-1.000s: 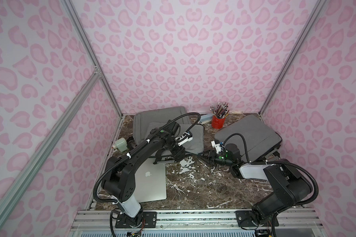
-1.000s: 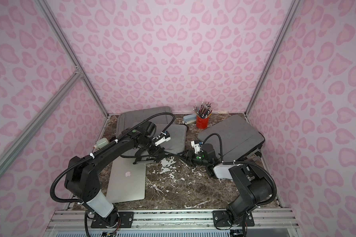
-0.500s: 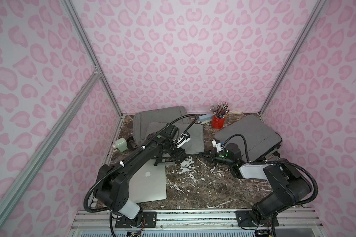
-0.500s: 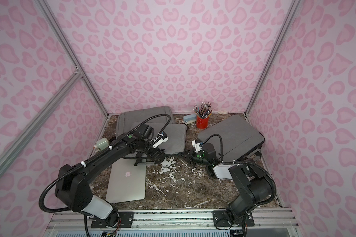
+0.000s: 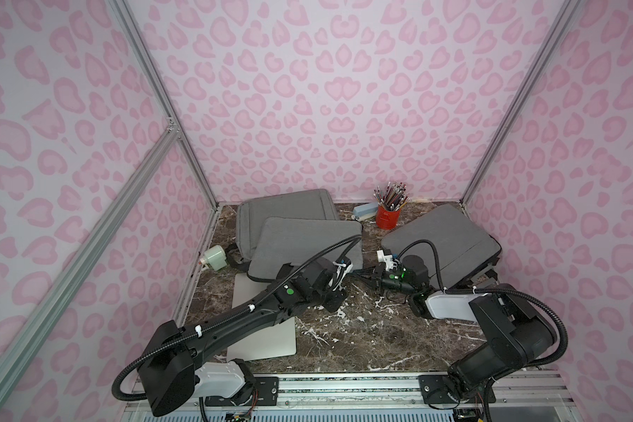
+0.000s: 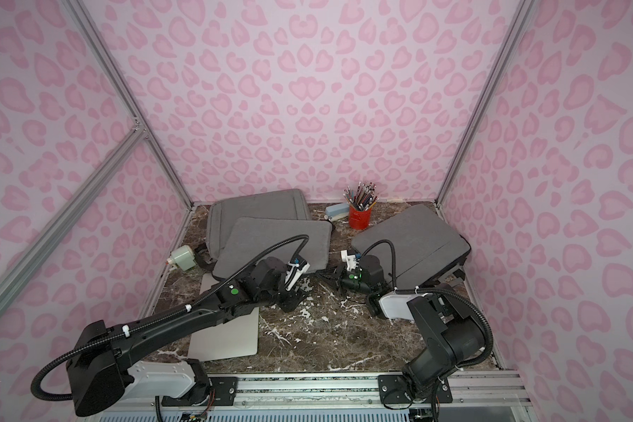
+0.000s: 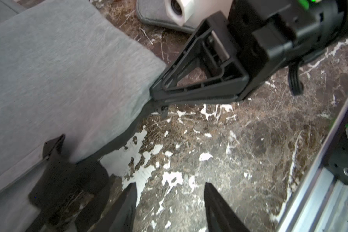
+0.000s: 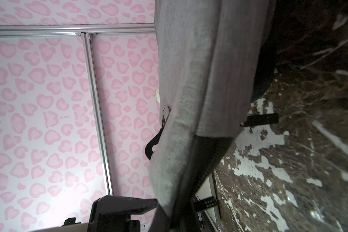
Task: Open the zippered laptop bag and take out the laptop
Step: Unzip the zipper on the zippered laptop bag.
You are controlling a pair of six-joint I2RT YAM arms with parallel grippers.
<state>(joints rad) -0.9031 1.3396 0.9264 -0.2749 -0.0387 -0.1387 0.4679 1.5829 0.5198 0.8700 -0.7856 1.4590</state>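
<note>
— Where's the laptop bag point(image 5: 304, 244) from here?
— Lifted off the marble table point(image 5: 362, 339) at its near right corner, spreading from the centre out toward 11 o'clock. Its far edge overlaps a second grey bag point(image 5: 285, 206) that lies along the back wall.
— And the right gripper point(image 7: 154, 93)?
— It reaches in from 3 o'clock, jaws pinched together on the bag's near right corner, right at the dark zipper edge. In the right wrist view the fabric runs straight down into its fingers.
— The left gripper point(image 7: 170, 185)?
— Just beside that same edge, on the 6 o'clock side. Its fingers are spread with only marble between them, and it holds nothing.
— I see a laptop point(image 5: 271, 339).
— Silver, closed, at 7 o'clock, partly under the left arm. Its far edge meets the bag's near edge. Whether it slips under, I can't tell.
— Room to move?
— Bare marble shows from the centre toward 5 and 6 o'clock, between the two arms. At 2 o'clock a third grey bag point(image 5: 443, 234) fills the corner up to the right wall, close behind the right wrist. A red pencil cup point(image 5: 387, 220) stands at 1 o'clock, between the bags. A pale green canister point(image 5: 215, 258) sits at 9 o'clock, by the left wall's rail.
</note>
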